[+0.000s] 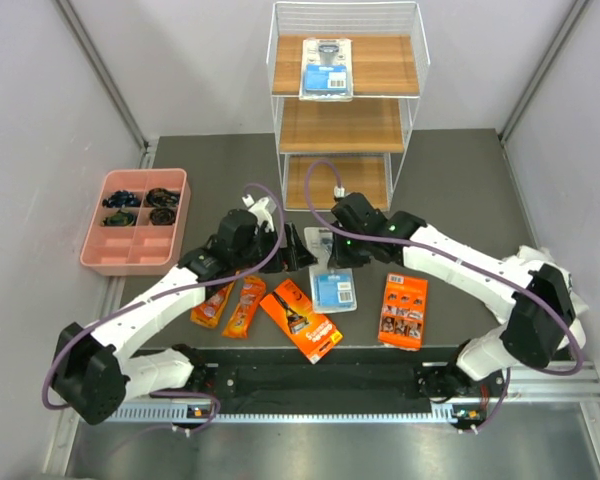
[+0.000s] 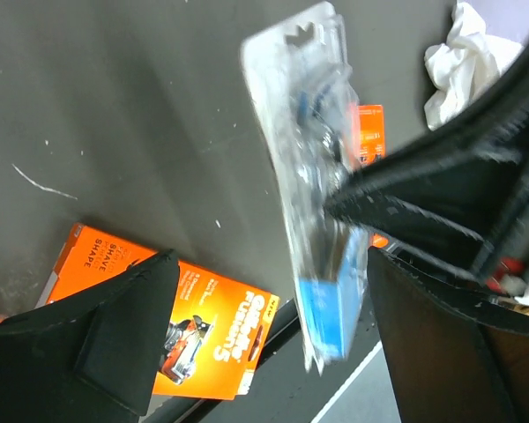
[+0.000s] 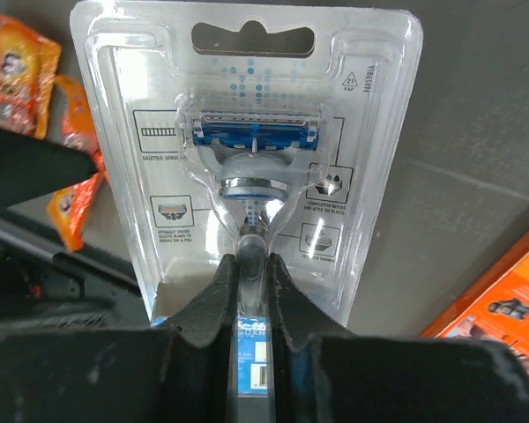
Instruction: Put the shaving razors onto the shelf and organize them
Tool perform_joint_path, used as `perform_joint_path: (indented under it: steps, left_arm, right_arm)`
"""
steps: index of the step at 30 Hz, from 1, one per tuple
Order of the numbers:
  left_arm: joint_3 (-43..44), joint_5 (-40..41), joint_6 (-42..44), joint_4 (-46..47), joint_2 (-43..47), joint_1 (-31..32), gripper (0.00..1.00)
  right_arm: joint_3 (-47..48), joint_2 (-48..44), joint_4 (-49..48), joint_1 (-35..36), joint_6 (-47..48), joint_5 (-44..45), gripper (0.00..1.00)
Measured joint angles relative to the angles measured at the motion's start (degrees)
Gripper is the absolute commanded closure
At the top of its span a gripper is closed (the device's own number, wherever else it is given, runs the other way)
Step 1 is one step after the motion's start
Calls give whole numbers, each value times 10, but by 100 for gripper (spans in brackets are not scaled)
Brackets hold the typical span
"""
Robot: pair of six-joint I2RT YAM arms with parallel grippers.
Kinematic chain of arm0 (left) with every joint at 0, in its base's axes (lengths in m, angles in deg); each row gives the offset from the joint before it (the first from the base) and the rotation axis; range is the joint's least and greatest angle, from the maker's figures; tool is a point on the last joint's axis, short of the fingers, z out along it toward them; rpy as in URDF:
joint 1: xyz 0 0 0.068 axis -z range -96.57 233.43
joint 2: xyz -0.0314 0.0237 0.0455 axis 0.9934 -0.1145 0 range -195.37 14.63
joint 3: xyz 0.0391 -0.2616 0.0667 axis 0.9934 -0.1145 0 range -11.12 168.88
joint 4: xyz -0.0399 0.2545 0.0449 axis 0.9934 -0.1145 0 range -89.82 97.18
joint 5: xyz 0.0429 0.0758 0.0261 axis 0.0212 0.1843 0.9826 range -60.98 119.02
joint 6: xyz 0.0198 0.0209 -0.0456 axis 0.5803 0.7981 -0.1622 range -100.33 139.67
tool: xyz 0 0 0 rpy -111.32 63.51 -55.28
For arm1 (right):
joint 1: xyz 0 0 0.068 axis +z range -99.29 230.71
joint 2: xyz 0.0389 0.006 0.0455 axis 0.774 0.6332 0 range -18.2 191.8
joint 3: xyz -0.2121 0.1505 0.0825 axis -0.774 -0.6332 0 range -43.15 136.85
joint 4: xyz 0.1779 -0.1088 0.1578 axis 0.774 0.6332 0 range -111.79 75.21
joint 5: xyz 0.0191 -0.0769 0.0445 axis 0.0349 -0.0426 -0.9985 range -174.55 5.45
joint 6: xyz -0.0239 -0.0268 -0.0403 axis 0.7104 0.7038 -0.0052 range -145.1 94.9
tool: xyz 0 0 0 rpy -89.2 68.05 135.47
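Right arm: I see it fold out from its base at the near right, with the forearm running left to the middle of the table (image 1: 450, 200) and the wrist just short of the shelf (image 1: 385, 62).
Right gripper (image 3: 253, 273): clamped narrow on the lower stem of a clear-and-blue blister card (image 3: 247, 132), fingers pinching either side of the razor handle.
Held card: hang-hole end points away from the wrist. From the left wrist view it looks tilted on edge, and it is clear of the table.
Left arm: stretched diagonally from the near left, its wrist beside the right one at the centre.
Left gripper (image 2: 269, 291): spread wide and gripping nothing, the held card between its fingers' lines of sight.
Shelf: a second blister card (image 1: 326, 68) lies flat on the top board.
Near edge: two orange pouches (image 1: 213, 305), long orange-black box (image 1: 300, 320) and orange card (image 1: 403, 311) lie on the table.
Far left: pink tray (image 1: 140, 250).
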Motion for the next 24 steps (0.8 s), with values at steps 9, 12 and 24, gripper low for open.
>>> perform_joint_path:
  steps: [9,12,24]
  left_arm:
    - [-10,-5,-40,54,-30,0,42]
    - [-10,-23,-54,71,-39,0,75]
    - [-22,-50,-80,122,-38,4,100]
  right_arm:
    - [-1,-36,-9,24,-15,-37,100]
    - [-1,-40,-9,26,-16,-42,100]
    - [-15,-43,-21,27,-31,-46,45]
